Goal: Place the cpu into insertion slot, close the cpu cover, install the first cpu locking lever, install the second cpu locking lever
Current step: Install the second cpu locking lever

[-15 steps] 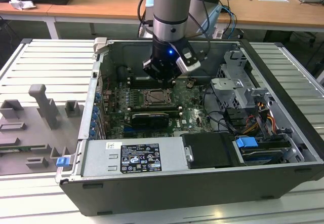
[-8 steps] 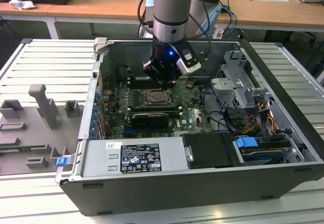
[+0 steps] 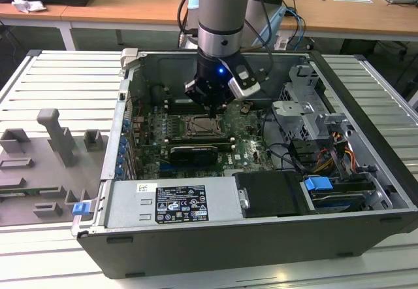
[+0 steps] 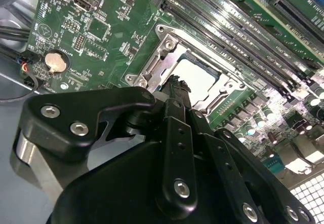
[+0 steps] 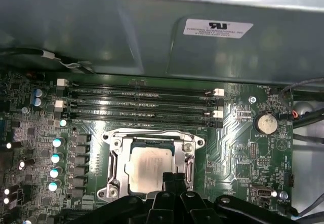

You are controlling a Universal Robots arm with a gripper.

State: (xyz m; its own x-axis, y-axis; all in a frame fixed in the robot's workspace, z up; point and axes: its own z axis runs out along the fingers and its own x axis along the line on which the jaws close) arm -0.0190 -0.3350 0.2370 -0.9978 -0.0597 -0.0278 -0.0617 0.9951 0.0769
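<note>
The cpu (image 5: 148, 164), a square chip with a silvery-beige top, lies in the insertion slot (image 5: 107, 139) on the green board; it also shows in the second wrist view as the cpu (image 4: 201, 80). The cpu cover (image 5: 115, 159), a thin metal frame, lies flat around the chip, which shows through its cut-out. My gripper (image 5: 172, 176) is shut with nothing in it. Its dark fingertips hover over the chip's edge nearest the wrist. In the exterior view my gripper (image 3: 211, 104) hangs inside the open computer case just above the socket (image 3: 201, 127).
Long memory slots (image 5: 142, 102) run beside the socket, with the case wall (image 5: 152, 31) behind them. A coin battery (image 5: 266, 123) sits nearby. A black expansion card (image 3: 192, 152), the power supply (image 3: 173, 201) and a drive cage (image 3: 307, 109) ring the socket. Grey fixtures (image 3: 55, 138) stand outside the case.
</note>
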